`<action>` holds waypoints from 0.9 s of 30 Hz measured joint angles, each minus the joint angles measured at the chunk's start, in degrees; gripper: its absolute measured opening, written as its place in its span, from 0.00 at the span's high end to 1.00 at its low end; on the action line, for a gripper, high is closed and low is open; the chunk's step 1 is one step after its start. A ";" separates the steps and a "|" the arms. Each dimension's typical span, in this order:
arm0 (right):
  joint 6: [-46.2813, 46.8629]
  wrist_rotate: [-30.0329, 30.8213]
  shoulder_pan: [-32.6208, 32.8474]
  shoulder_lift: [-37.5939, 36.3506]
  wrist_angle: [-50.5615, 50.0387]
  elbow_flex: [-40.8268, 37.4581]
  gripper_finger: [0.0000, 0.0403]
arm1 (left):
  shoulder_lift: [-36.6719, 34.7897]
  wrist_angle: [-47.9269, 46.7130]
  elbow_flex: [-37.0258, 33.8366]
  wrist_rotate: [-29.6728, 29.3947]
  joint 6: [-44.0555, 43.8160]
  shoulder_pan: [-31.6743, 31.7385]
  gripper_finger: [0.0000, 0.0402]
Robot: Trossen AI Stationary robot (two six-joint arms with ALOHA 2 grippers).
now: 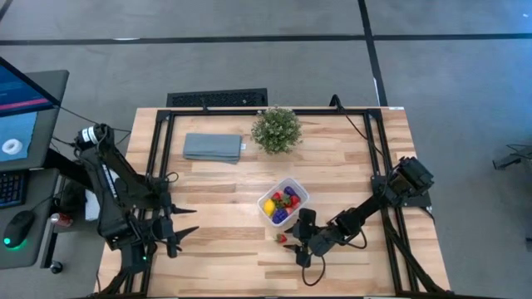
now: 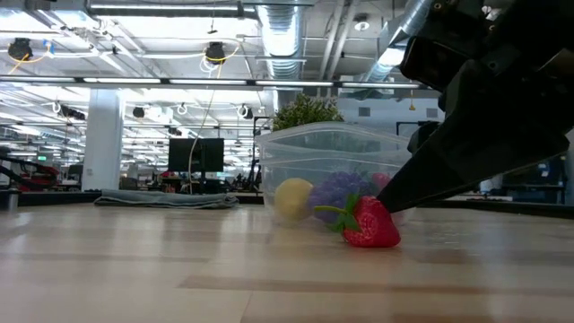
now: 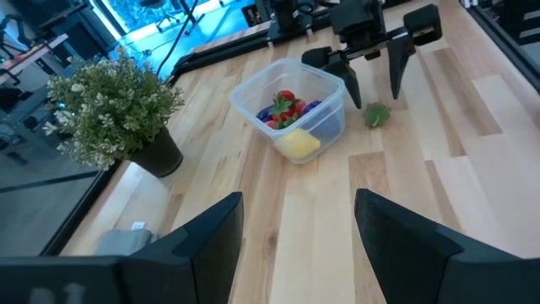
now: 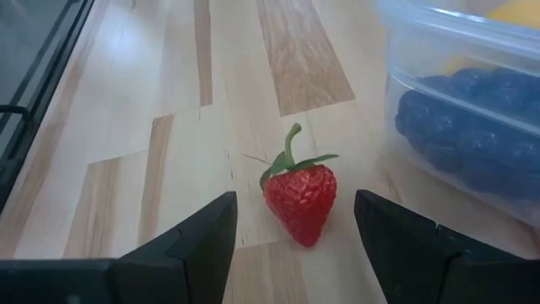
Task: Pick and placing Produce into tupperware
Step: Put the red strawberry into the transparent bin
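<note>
Reaching low over the worktop, the right gripper stands spread around the last strawberry, just beside the tupperware. It should close gently on the berry's middle, then lift straight. The left gripper waits spread, far left.

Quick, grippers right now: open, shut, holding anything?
Left gripper: open, empty, waiting at the table's left.
Right gripper: open, straddling the strawberry, not gripping.

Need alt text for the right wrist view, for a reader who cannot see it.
A red strawberry lies on the wooden table between the right gripper's open fingers, untouched. Beside it stands the clear tupperware, holding dark purple and yellow produce.
</note>
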 joint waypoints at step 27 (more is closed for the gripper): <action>-1.74 -1.15 -0.37 8.63 2.90 5.29 0.34 | 0.02 1.97 0.00 0.04 0.22 -0.67 0.45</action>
